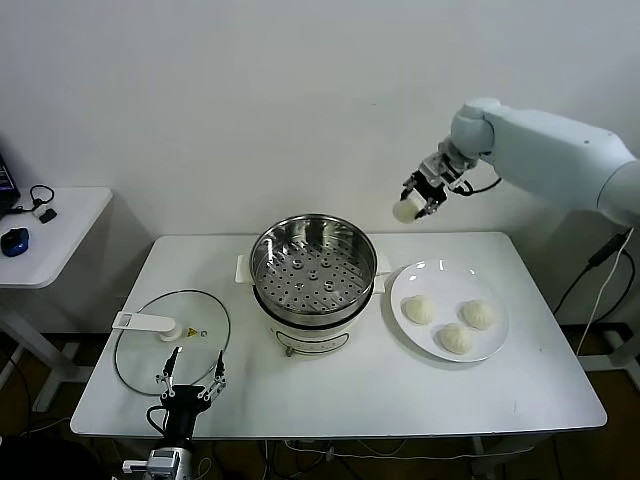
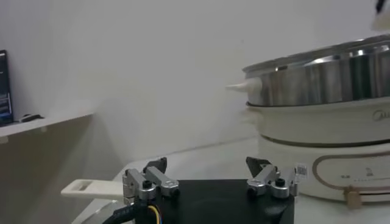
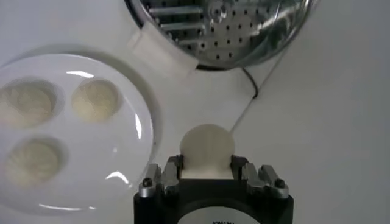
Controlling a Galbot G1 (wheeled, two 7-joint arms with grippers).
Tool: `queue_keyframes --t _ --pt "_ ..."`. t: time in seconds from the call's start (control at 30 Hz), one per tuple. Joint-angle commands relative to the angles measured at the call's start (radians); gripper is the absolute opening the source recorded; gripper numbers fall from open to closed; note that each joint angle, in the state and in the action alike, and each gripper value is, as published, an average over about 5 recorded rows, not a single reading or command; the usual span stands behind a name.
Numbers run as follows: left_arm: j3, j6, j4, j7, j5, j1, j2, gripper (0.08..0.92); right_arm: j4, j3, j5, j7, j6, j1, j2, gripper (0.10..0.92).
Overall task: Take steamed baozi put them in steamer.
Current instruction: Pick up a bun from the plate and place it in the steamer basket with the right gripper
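Aloft, right gripper (image 1: 420,201) clamps baozi (image 1: 406,211); pleats hidden; left gripper (image 1: 193,374) seemingly apart.

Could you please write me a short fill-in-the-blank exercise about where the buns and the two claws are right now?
1. The white plate holds ____ baozi.
2. The right claw is shut on one ____, raised above the table.
3. The steamer tray has ____ buns on it.
4. The left claw waits open beside the glass ____.

Missing words: three; baozi; no; lid
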Motion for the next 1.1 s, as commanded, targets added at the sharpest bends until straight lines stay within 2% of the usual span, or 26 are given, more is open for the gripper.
queue_keyframes --t 0.03,0.27,0.47,0.63,1.1 --pt "0.008 0.001 -0.003 -0.002 0.003 0.000 -0.004 0.823 0.157 -0.101 -0.020 0.079 0.214 0.181 0.103 0.543" --pt "0.010 0.003 -0.002 -0.005 0.003 -0.001 -0.009 0.823 0.097 -0.132 -0.048 0.115 0.347 0.153 0.236 0.543" --pt "0.013 0.003 0.005 -0.005 0.004 -0.007 -0.015 0.823 -0.078 -0.100 -0.125 0.136 0.433 0.051 0.352 0.545" --pt "0.011 0.003 0.009 -0.005 0.004 -0.011 -0.019 0.823 -0.209 -0.074 -0.174 0.139 0.442 -0.036 0.426 0.549" --pt "0.008 -0.004 0.021 -0.006 0.011 -0.013 -0.029 0.823 -0.289 -0.014 -0.303 0.160 0.442 -0.213 0.438 0.543"
